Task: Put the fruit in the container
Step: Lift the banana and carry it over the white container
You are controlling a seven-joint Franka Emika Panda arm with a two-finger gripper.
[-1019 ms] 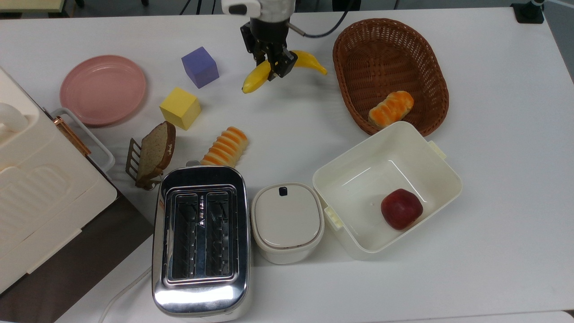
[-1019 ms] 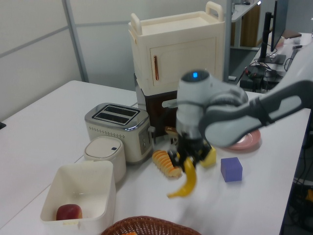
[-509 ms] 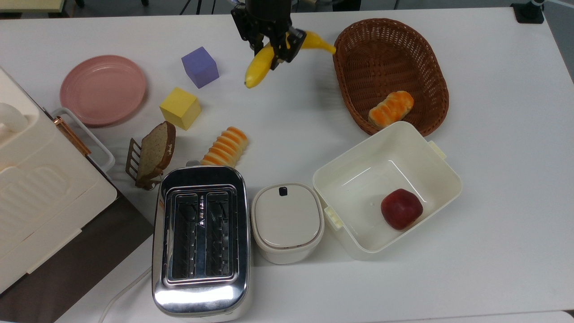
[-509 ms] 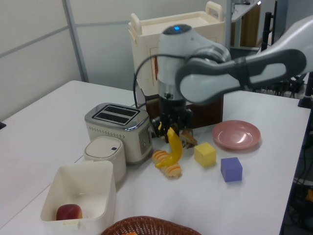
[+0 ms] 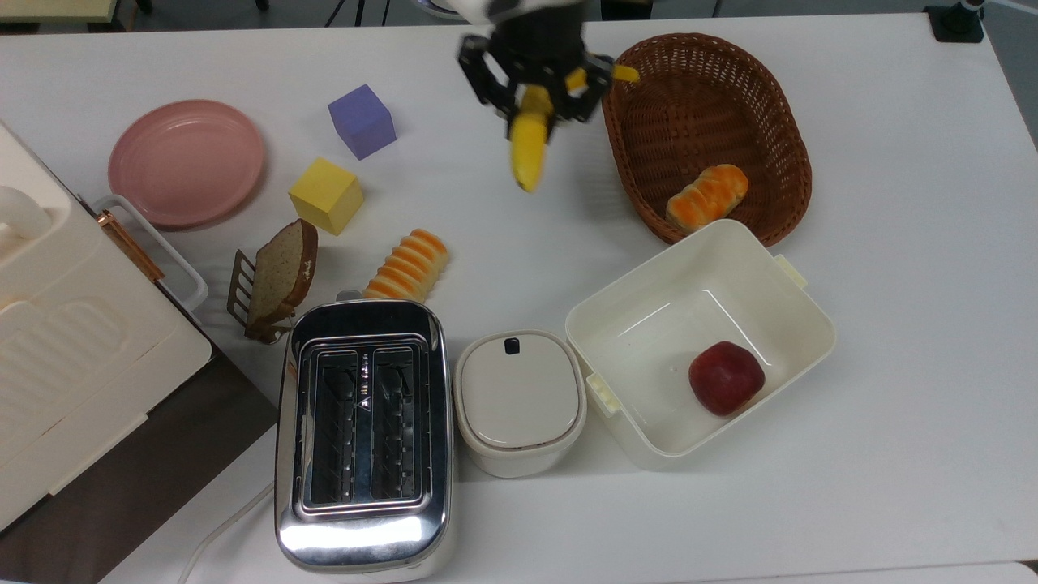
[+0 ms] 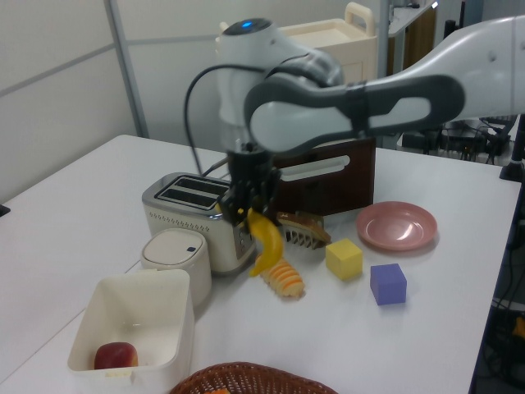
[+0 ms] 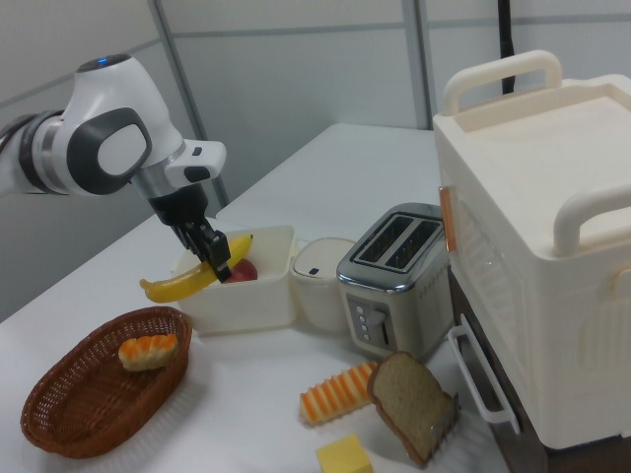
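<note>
Status: pick is done, transport under way, placement not yet done. The gripper has its fingers clenched on the long curved bright yellow banana, grasped around mid-length. The banana hangs in the air clear of the white worktop; in the left view it points tip-down.

In the top view the banana sits just beside the brown oval wicker basket, on the top view's left of its rim, well apart from the target. The large square cream-white plastic tub is open and already holds a round dark red apple; plenty of bare floor next to it.

Left to do, by my read: carry over the tub's opening, lower inside the walls, release. Roughly halfway.
</note>
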